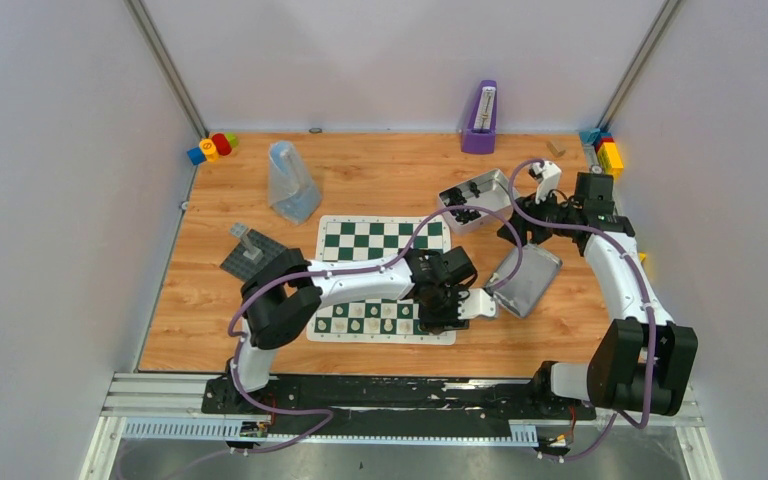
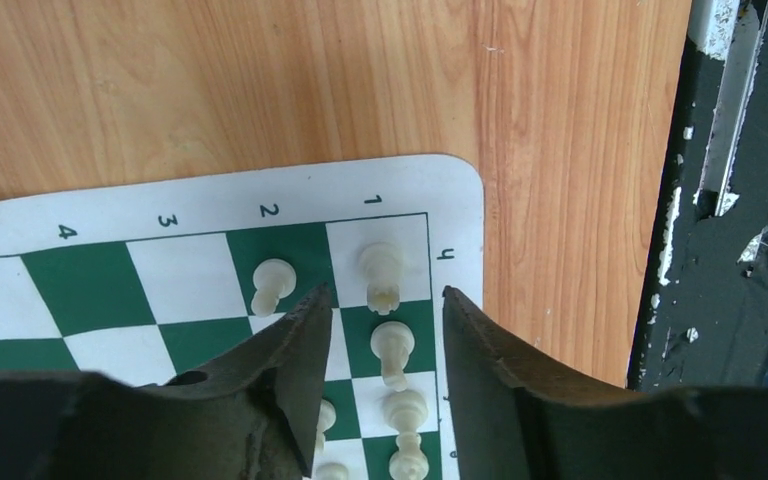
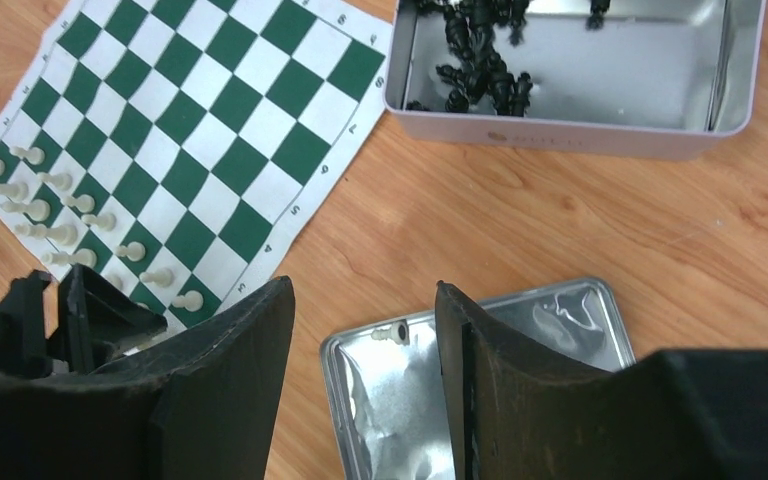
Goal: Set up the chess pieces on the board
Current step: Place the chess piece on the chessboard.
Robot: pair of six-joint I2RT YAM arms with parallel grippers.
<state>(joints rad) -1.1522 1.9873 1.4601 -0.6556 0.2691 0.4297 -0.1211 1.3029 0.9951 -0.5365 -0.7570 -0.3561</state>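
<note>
The green-and-white board [image 1: 380, 238] lies mid-table. Cream-white chess pieces [image 1: 375, 315] stand in its two near rows. My left gripper [image 1: 452, 305] is open and empty above the board's near right corner. In the left wrist view [image 2: 384, 292] its jaws stand either side of a rook [image 2: 381, 272] on the corner square, with a pawn [image 2: 272, 283] beside it. My right gripper [image 3: 363, 283] is open and empty above the open tin lid [image 3: 540, 330]. One white pawn [image 3: 390, 333] lies on its side in the lid's corner.
A tin box [image 1: 475, 200] holding black pieces [image 3: 475, 60] stands right of the board. A dark grey plate with a post [image 1: 255, 250], a plastic bag [image 1: 290, 180], a purple object [image 1: 480, 118] and coloured blocks [image 1: 210, 147] lie around. A black rail [image 2: 720, 200] runs along the table's front edge.
</note>
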